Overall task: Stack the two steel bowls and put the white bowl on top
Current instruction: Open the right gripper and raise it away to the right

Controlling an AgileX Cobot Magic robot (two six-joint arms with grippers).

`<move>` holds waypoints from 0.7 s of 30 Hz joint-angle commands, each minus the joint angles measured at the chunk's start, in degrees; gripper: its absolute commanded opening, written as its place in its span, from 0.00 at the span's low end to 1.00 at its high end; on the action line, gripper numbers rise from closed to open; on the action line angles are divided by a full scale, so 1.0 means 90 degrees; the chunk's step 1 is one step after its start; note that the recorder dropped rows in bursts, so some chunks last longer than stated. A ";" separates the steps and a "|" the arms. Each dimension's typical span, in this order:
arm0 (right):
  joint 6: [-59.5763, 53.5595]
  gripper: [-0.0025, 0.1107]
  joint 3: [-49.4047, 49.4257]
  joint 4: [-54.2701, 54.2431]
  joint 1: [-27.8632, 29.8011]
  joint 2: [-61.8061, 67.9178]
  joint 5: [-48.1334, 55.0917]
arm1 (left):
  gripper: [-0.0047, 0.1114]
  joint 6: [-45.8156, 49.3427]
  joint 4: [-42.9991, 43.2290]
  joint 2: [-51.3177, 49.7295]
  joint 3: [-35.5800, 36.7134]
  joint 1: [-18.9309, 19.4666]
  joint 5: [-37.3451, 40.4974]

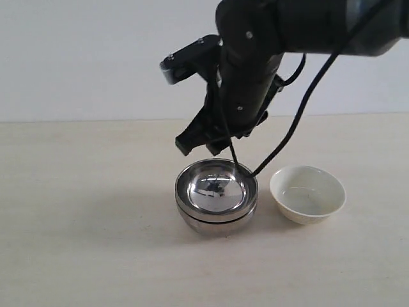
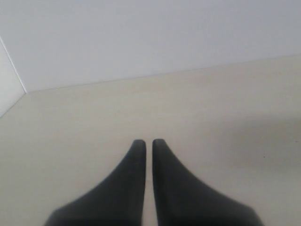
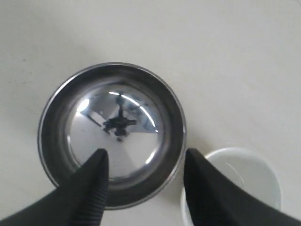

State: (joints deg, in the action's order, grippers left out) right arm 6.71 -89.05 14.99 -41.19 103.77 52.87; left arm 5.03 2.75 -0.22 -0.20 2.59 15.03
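Observation:
The two steel bowls sit nested on the table: the upper one (image 1: 217, 187) rests inside the lower one (image 1: 216, 222), whose rim shows just beneath. The white bowl (image 1: 308, 193) stands upright beside them on the right, a small gap apart, and holds nothing. My right gripper (image 1: 202, 147) hangs open well above the stack. In the right wrist view it (image 3: 146, 153) straddles the near rim of the top steel bowl (image 3: 113, 127), with the white bowl (image 3: 247, 181) beside one finger. My left gripper (image 2: 146, 142) is shut over bare table, holding nothing.
The pale wooden table (image 1: 77, 224) stretches wide on both sides of the bowls, with a white wall behind. A black cable (image 1: 300, 115) hangs from the right arm down toward the stack. The left wrist view shows only table (image 2: 211, 117) and wall.

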 commanded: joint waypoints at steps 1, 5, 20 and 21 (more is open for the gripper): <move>0.0357 0.40 -0.0025 0.0034 0.0523 -0.0307 0.0474 | 0.07 -0.0063 -0.0044 0.0024 0.0022 0.0016 -0.0047; 0.0709 0.40 0.0236 0.0022 0.1115 -0.0290 0.0558 | 0.07 -0.0063 -0.0044 0.0024 0.0022 0.0016 -0.0047; 0.0541 0.40 0.1929 -0.0560 0.3059 -0.0280 -0.0919 | 0.07 -0.0063 -0.0044 0.0024 0.0022 0.0016 -0.0047; 0.0516 0.40 0.1957 -0.0565 0.3059 -0.0280 -0.0993 | 0.07 -0.0063 -0.0044 0.0024 0.0022 0.0016 -0.0047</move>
State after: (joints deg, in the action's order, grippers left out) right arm 12.66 -72.03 10.67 -14.30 101.67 45.69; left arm 5.03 2.75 -0.22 -0.20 2.59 15.03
